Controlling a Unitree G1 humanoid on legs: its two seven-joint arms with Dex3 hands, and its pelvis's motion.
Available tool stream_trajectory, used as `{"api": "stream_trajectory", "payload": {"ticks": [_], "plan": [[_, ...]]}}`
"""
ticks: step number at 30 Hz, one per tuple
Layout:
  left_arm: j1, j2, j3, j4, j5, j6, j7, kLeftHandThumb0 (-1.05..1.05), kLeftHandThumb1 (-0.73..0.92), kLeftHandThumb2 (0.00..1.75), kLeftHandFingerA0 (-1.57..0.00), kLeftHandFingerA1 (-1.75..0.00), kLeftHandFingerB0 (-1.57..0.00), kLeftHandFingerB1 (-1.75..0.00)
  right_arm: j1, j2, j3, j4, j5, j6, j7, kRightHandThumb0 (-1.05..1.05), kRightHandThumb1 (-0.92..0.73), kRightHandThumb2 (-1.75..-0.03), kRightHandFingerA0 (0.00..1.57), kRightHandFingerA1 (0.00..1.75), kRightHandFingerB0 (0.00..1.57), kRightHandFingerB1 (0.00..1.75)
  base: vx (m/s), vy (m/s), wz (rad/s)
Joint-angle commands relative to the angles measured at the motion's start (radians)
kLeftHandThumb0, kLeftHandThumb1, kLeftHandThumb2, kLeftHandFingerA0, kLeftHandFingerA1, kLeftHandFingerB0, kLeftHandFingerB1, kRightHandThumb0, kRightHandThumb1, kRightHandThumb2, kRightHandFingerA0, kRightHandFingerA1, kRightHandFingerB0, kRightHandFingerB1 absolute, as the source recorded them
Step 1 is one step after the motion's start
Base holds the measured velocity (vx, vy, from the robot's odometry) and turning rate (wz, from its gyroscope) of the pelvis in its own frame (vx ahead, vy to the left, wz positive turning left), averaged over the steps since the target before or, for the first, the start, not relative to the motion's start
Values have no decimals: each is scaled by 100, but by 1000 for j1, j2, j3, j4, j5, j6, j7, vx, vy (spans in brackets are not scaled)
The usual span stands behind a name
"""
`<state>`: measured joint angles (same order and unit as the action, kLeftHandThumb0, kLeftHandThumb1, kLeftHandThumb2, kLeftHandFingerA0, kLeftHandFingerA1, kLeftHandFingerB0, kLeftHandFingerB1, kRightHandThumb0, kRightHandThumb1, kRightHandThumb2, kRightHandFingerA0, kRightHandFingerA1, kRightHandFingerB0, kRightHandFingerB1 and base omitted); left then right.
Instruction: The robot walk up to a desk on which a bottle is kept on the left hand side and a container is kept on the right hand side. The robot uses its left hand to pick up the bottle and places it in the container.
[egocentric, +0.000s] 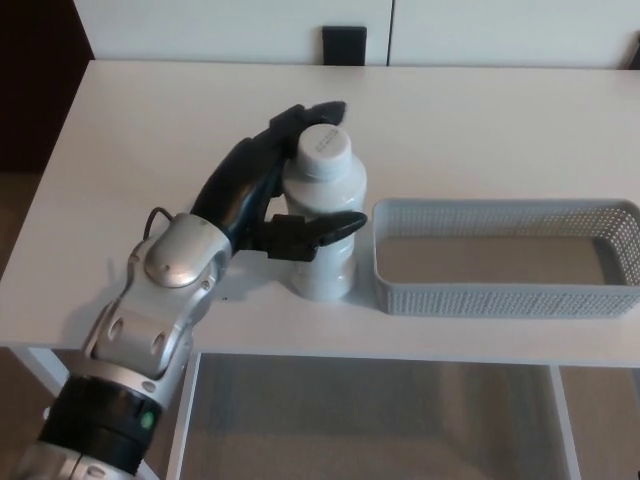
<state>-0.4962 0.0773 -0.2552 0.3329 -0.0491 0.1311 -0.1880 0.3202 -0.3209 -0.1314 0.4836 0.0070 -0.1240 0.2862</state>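
Observation:
A white plastic bottle (327, 235) with a white cap stands upright on the white desk (120, 150), just left of a grey mesh container (505, 297). My left hand (265, 195) wraps it from the left: the thumb crosses its front, the two fingers reach round behind its neck. The hand is shut on the bottle. The bottle's base looks to rest on or just over the desk beside the container's left wall. The container holds nothing. My right hand does not show.
A black object (343, 44) stands behind the desk's far edge at the white wall. The desk's front edge runs just below the container, with white legs and floor under it. A dark area lies left of the desk.

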Motion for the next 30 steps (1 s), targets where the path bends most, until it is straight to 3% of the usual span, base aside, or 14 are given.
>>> {"api": "stream_trajectory", "payload": {"ticks": [1, 2, 3, 10, 11, 13, 14, 17, 18, 21, 22, 26, 27, 30], "plan": [[66, 48, -123, 86, 194, 55, 37, -3, 73, 61, -110, -97, -85, -56, 4, -10, -1, -34, -9, 59, -22, -39, -68, -72, 30, 45, 27, 42, 0, 0, 0], [63, 49, -124, 80, 193, 55, 37, -3, 72, 61, -105, -104, -85, -61, 0, -10, -1, -35, -9, 64, -24, -31, -51, -92, 22, 53, 19, 50, 0, 0, 0], [59, 53, -122, 72, 187, 54, 38, -4, 73, 61, -103, -103, -81, -66, -2, -10, 1, -43, -11, 73, -25, -33, -71, -61, 30, 41, 30, 38, 0, 0, 0], [60, 58, -97, 21, 147, 37, 33, -1, 75, 61, -102, -106, -79, -75, 1, -14, 5, -66, -13, 93, -22, -33, -73, -62, 30, 42, 30, 38, 0, 0, 0], [61, 48, -68, -29, 104, 34, 18, -1, 76, 62, -103, -102, -77, -77, -2, -13, 6, -63, -14, 92, -24, -31, -52, -93, 21, 52, 21, 51, 0, 0, 0], [59, 44, -54, -61, 86, 44, 7, -3, 76, 62, -106, -93, -78, -73, -4, -13, 5, -62, -14, 91, -24, -31, -52, -93, 20, 52, 21, 51, 0, 0, 0], [54, 40, -46, -82, 81, 53, 9, -5, 75, 61, -109, -92, -81, -71, -6, -14, 6, -57, -13, 90, -22, -34, -73, -62, 29, 41, 31, 39, 0, 0, 0], [40, 25, -18, -146, 58, 64, 12, -5, 74, 61, -104, -93, -82, -67, -15, -14, 4, -46, -10, 89, -18, -34, -72, -62, 29, 40, 32, 39, 0, 0, 0], [27, 1, 14, -210, 23, 74, 17, -3, 74, 61, -113, -84, -86, -71, -19, -14, 2, -43, -7, 91, -17, -35, -71, -61, 29, 40, 33, 39, 0, 0, 0], [14, -14, 27, -266, 33, 119, 27, -8, 75, 60, -119, -76, -88, -70, -22, -16, 3, -39, -9, 87, -15, -35, -71, -61, 30, 40, 33, 39, 0, 0, 0], [2, -27, 34, -294, 35, 129, 35, -8, 77, 62, -118, -90, -85, -73, -23, -18, 3, -41, -9, 88, -15, -35, -72, -61, 30, 41, 34, 39, 0, 0, 0], [-43, -68, 51, -364, 41, 156, 61, -12, 78, 63, -114, -95, -85, -75, -24, -21, 1, -51, -10, 89, -16, -34, -72, -61, 30, 41, 34, 39, 0, 0, 0], [-78, -73, 49, -384, 49, 152, 51, -17, 81, 64, -114, -98, -77, -90, -30, -22, 1, -43, -8, 87, -12, -35, -72, -61, 31, 41, 33, 39, 0, 0, 0], [-106, -79, 39, -396, 75, 154, 49, -22, 82, 63, -113, -101, -76, -95, -31, -22, 2, -45, -8, 89, -13, -33, -73, -61, 31, 41, 34, 39, 0, 0, 0]]}}
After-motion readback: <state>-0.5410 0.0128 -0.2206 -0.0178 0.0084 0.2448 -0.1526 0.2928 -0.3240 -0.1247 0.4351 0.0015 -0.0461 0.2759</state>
